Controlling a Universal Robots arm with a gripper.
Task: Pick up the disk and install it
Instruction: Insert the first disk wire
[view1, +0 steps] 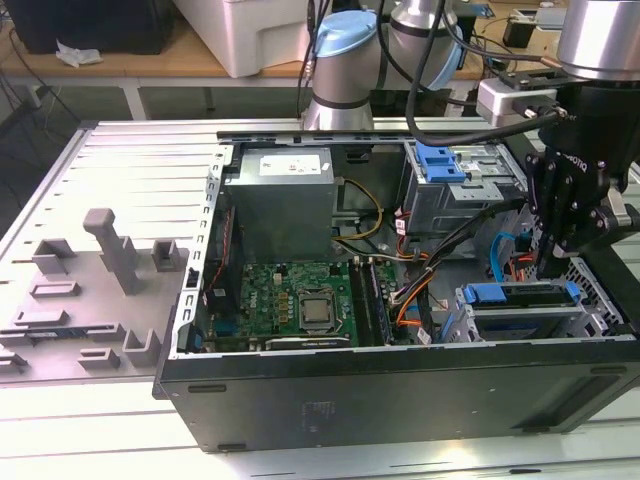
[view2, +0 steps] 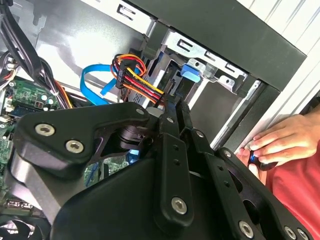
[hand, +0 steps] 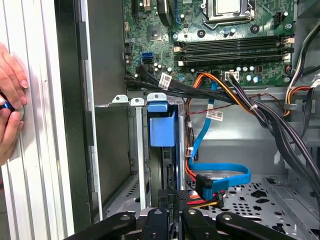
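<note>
The disk (view1: 520, 293) sits edge-up in the drive cage at the front corner of the open computer case, on the exterior view's right. Its blue frame shows in both wrist views (hand: 161, 127) (view2: 191, 74). My gripper (view1: 550, 268) hangs straight down over the disk's rear end, beside the cage wall. In both wrist views its black fingers come together at the tips (view2: 175, 106) (hand: 175, 205), right at the disk's upper edge and next to a cable plug. I cannot tell whether the tips touch the disk.
Blue ribbon cable (hand: 220, 182) and red-orange power leads (view2: 135, 75) lie just beside the cage. A person's hands hold a small object beyond the case's outer edge. The motherboard (view1: 290, 300), grey power box (view1: 280, 205) and a blue latch (view1: 437, 160) lie further in.
</note>
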